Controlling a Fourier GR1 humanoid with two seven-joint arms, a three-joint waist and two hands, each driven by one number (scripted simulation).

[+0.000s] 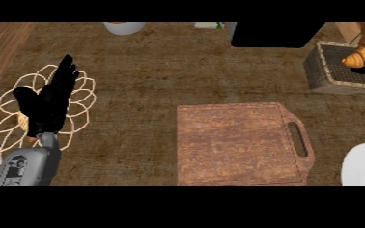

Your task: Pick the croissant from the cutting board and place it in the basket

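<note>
Croissant point(354, 57) held over basket point(329, 79) at right edge; left hand point(49, 101) open

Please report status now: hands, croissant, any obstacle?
Left hand open, resting at left. Right hand just in view. Croissant held over basket. Cutting board bare.

croissant point(354, 58) held over basket point(322, 72) | cutting board point(239, 142) ctr | left hand point(49, 99) open

I saw a mottled brown stone-look countertop point(143, 72) filling my view. A pale wooden strip point(13, 38) edged its far left.
</note>
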